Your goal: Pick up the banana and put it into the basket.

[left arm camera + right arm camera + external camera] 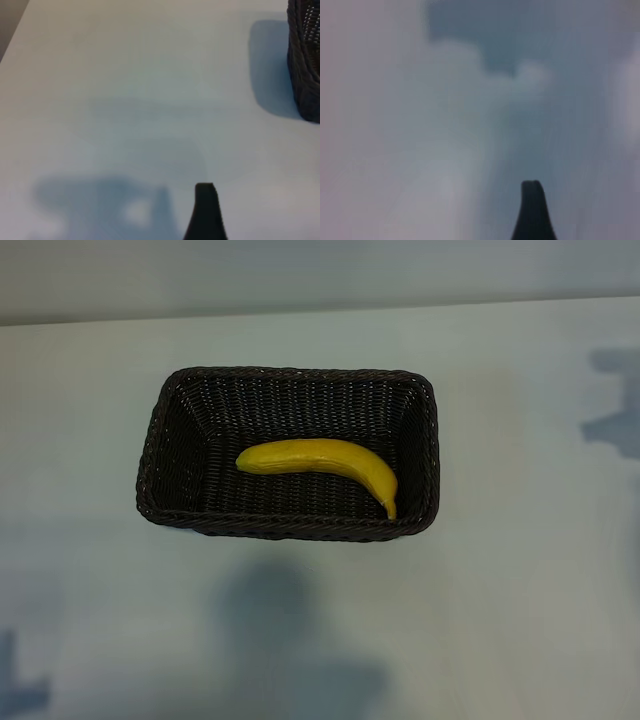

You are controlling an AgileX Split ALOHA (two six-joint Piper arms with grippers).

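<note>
Lying inside the basket [288, 390], your banana [322, 462] rests on the woven floor, stem end toward the corner at ext. view's lower right, blunt end near the middle. It's curved, plain yellow, roughly half the basket's length. Nothing touches it.

The basket is dark brown wicker, rectangular w/ rounded corners and sloping sides, sitting on the pale surface [520, 590] about centre of ext. view. Arm shadows fall on the surface below the basket and at the right edge of that view.

You won't find either arm in ext. view. Left wrist cam shows one dark fingertip [206, 212] of the left hand over bare surface, w/ a corner of the basket wall at frame edge, well apart from the finger, casting a shadow beside it. Left hand is open, holding nothing.

Right wrist cam shows one dark fingertip [533, 212] of the right hand over blurred surface and shadow only. Right hand is open too, nothing between its fingers.
</note>
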